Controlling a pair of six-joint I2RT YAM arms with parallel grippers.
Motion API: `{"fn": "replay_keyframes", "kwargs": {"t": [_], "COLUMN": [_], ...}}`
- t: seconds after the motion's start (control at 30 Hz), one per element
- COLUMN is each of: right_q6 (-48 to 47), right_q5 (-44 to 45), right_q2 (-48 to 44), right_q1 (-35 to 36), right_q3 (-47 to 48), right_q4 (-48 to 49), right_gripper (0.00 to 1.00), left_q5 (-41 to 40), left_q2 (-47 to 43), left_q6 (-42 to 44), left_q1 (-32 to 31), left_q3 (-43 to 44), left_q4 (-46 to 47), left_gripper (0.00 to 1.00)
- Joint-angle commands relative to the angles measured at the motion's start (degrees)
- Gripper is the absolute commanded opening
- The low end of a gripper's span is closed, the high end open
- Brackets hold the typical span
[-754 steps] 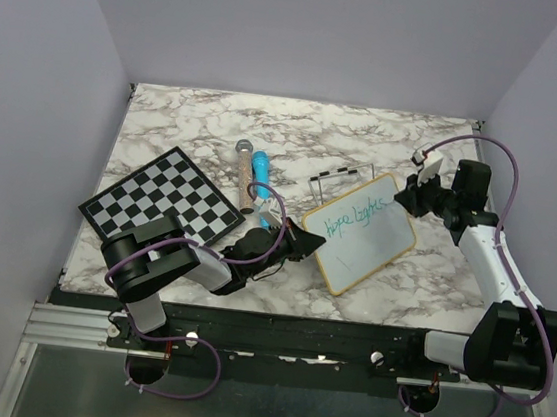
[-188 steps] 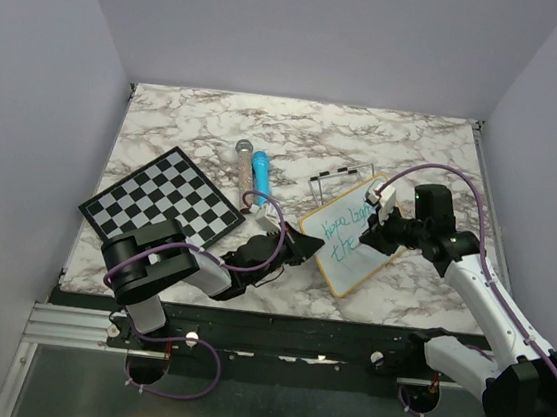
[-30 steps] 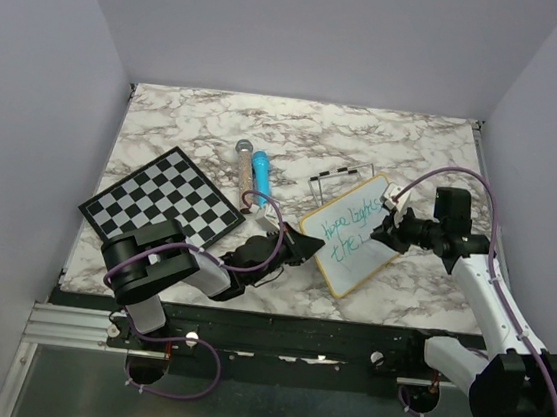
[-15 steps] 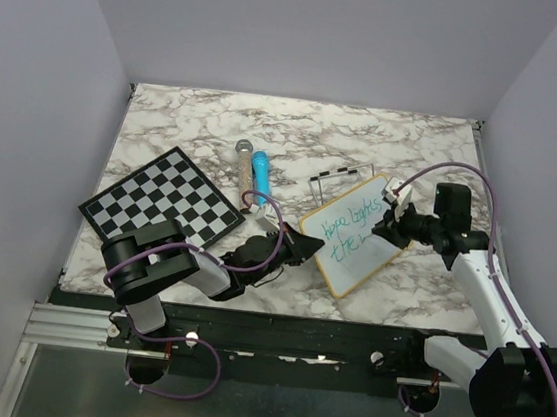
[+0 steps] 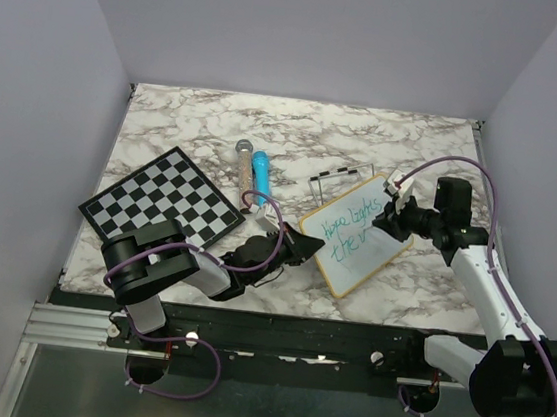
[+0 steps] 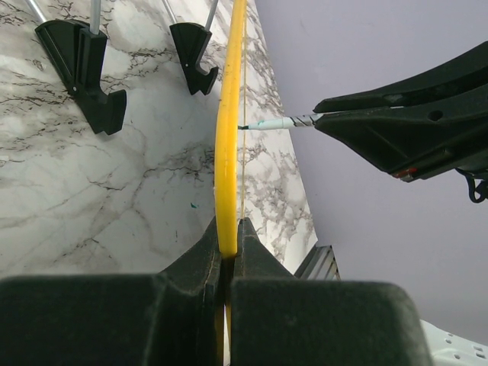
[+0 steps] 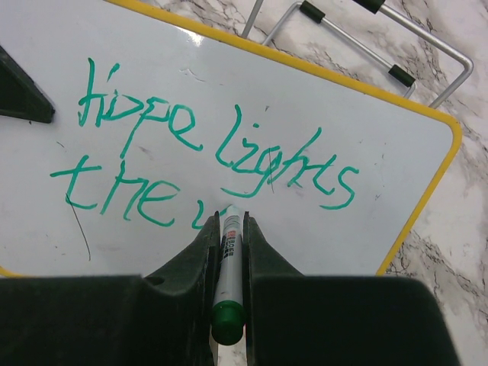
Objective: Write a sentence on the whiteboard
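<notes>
The whiteboard point(image 5: 356, 234), white with a yellow frame, stands tilted on the table right of centre. My left gripper point(image 5: 299, 247) is shut on its near left edge; the left wrist view shows the yellow edge point(image 6: 229, 145) clamped between my fingers at the left gripper point(image 6: 227, 229). My right gripper point(image 5: 390, 217) is shut on a green marker point(image 7: 228, 255) with its tip on the board point(image 7: 381, 206). The sentence point(image 7: 206, 152) reads "hope lights" over "the", with a first stroke of another word at the tip. The marker tip point(image 6: 278, 122) touches the board's face.
A black-and-white chessboard point(image 5: 164, 201) lies at the left. A blue tube point(image 5: 260, 178) and a pale tube point(image 5: 245, 160) lie mid-table. A wire stand with black feet point(image 5: 337, 177) sits behind the board, seen also in the right wrist view point(image 7: 396, 46).
The second line "the" has appeared under "hope lights". In the last second my right gripper has shifted slightly along the board, adding a short green stroke. The left gripper has not moved.
</notes>
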Motion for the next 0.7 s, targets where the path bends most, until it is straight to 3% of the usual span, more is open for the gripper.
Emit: {"fn": "replay_keyframes", "kwargs": {"t": [0.0,0.67], "right_q6": [-1.0,-3.4], "right_q5": [0.9,3.3], "right_q2": [-0.2,-3.1], "right_q1": [0.4,0.4], "right_q3": [0.3,-2.8], "right_q4": [-1.0,-5.0], "right_gripper": [0.01,0.01], "left_q5": [1.9,2.0], "left_q2": [0.1,0.0], "left_q6": [0.8,1.0], "left_q1": [-0.2,-0.2], "left_q3": [0.6,0.9], "left_q4": [4.7,4.4], "left_gripper": [0.00,0.00]}}
